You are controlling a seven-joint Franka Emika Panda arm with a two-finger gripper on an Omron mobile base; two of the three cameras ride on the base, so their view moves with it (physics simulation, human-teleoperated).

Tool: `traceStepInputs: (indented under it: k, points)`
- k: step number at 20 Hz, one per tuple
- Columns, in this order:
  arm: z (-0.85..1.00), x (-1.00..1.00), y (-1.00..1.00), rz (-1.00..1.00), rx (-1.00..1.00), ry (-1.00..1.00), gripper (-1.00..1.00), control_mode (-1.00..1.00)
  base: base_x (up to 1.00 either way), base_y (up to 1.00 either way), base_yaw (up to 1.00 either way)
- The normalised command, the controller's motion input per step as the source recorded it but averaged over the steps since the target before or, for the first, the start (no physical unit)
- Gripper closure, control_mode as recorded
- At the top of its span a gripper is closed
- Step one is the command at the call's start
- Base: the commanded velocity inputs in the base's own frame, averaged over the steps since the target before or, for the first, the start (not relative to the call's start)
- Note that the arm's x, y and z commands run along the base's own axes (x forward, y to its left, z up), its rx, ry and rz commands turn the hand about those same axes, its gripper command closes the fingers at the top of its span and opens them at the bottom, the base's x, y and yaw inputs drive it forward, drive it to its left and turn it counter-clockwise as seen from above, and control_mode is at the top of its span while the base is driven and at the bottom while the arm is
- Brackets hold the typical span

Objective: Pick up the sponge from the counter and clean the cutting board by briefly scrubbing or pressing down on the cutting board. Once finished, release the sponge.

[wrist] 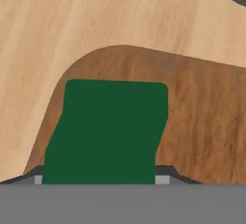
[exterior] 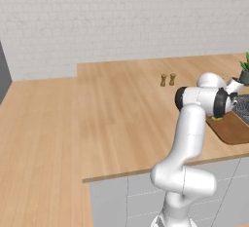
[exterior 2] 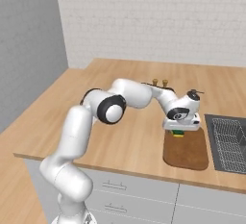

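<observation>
The sponge (wrist: pixel 108 131) is a small flat block, green layer over yellow, gripped in the end effector (exterior 2: pixel 178 130) and positioned over the near-corner region of the cutting board (exterior 2: pixel 186 150). In the right base view its lower edge appears to meet the board surface; actual contact cannot be confirmed. Expect the sponge to be light, soft and compressible; it will likely deform under a tight grip, so the hold belongs across its two long side faces, near mid-length, as it appears now. The board is a rigid dark wood slab lying flat on the tabletop (exterior: pixel 121 104), beside a dark grey gridded panel (exterior 2: pixel 230 141). Two small shakers (exterior: pixel 167 79) stand well apart from the board.
</observation>
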Motion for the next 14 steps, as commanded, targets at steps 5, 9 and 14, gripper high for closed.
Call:
traceStepInputs:
  k: [5, 9, 14]
  points:
    - [-0.21, -0.02, -0.48, -0.09, 0.03, 0.0, 1.0, -1.0, 0.0, 0.0, 0.0]
    - [-0.04, -0.4, -0.43, -0.02, 0.0, -0.03, 1.0, -1.0, 0.0, 0.0, 0.0]
    - [0.0, -0.8, -0.2, 0.0, 0.0, -0.07, 1.0, -1.0, 0.0, 0.0, 0.0]
